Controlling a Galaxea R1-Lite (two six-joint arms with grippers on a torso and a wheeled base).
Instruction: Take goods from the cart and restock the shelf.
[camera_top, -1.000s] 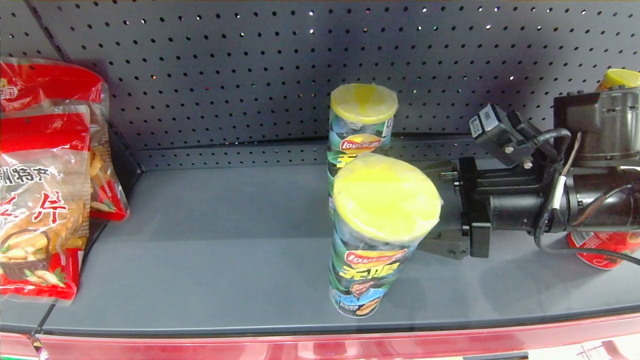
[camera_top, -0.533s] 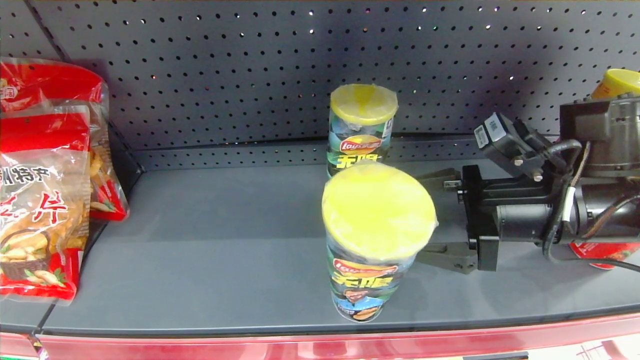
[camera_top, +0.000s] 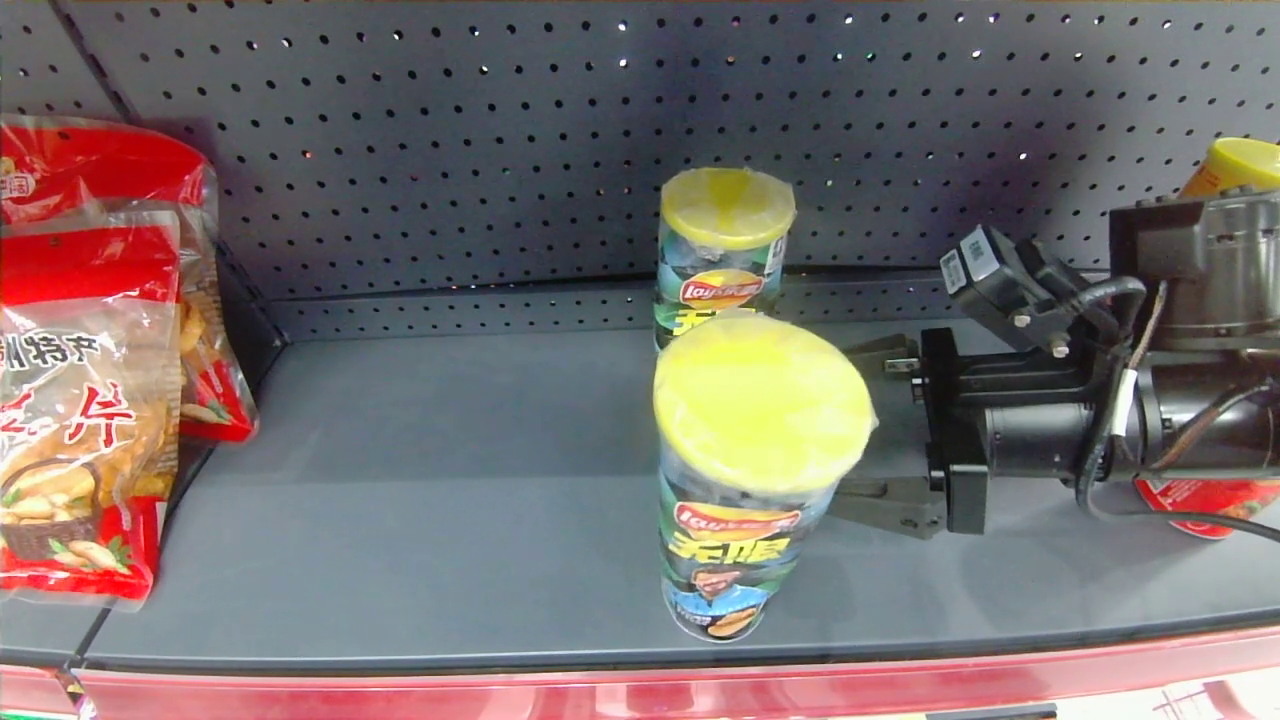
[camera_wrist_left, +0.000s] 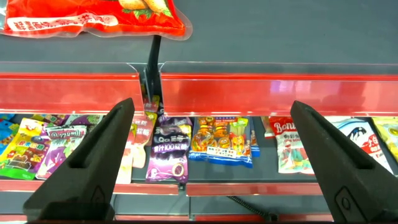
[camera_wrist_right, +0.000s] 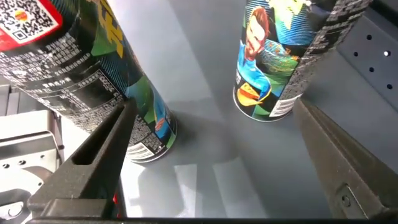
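The shelf is smooth grey painted metal with a matt finish. The back panel behind it is the same matt metal, punched with holes. The edge strip along the near side is glossy red plastic. The near can and the far can wear glossy printed wrappers, and their yellow plastic lids look dull under slightly wrinkled clear film. The snack bags on the left are shiny, crinkled plastic film. The right gripper has matt black fingers, hard and smooth.

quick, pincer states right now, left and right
left pincer: open, empty
right pincer: open, holding nothing
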